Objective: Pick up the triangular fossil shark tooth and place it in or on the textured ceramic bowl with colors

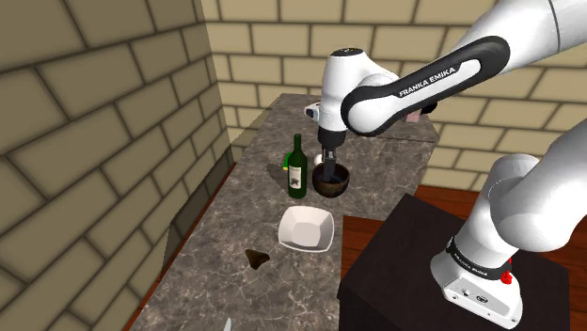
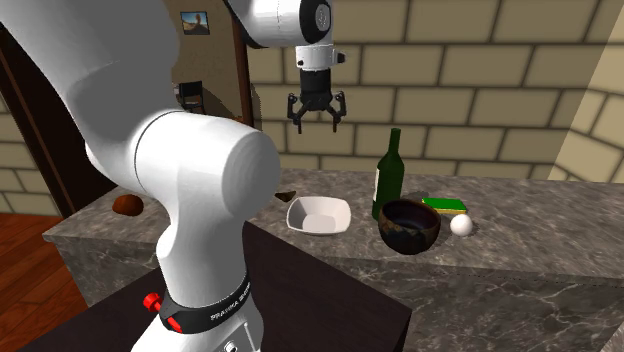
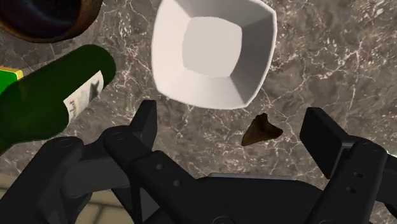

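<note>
Item 1: my forearm, lettered "FRANKA EMIKA".
Item 2: my gripper, raised above the counter, fingers wide apart, holding and touching nothing.
Item 3: shark tooth, brown, triangular, lying flat on the marbled counter; in the wrist view it sits between my fingers.
Item 4: white square bowl, just beyond the tooth.
Item 5: green wine bottle, upright; its pale label's print cannot be read.
Item 6: dark brown bowl, just beside the bottle, beyond the white bowl.
</note>
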Motion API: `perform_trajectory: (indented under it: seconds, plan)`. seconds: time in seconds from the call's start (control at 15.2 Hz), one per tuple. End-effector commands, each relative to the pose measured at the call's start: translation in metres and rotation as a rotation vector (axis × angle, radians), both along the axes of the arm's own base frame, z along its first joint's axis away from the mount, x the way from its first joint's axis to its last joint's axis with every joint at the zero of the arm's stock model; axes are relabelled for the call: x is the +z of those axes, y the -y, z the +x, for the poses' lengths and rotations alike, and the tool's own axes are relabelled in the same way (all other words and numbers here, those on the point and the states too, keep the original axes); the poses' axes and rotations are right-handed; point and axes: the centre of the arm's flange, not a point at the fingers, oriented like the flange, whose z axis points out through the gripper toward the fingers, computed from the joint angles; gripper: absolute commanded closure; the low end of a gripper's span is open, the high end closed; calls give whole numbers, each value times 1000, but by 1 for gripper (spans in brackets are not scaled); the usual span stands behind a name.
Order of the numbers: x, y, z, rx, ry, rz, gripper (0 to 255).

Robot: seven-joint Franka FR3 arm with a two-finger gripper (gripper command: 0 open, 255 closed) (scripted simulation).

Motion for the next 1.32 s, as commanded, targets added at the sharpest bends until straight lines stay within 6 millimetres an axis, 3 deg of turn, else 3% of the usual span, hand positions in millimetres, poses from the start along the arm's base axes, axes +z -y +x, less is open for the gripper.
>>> perform_trajectory:
  seconds: [0.0, 0.66, 1.25]
  plan:
    - [-21, -14, 9, 59, 7, 6, 0]
    - [-117, -90, 43, 344, 33, 34, 0]
    - [-201, -166, 56, 601, 57, 58, 0]
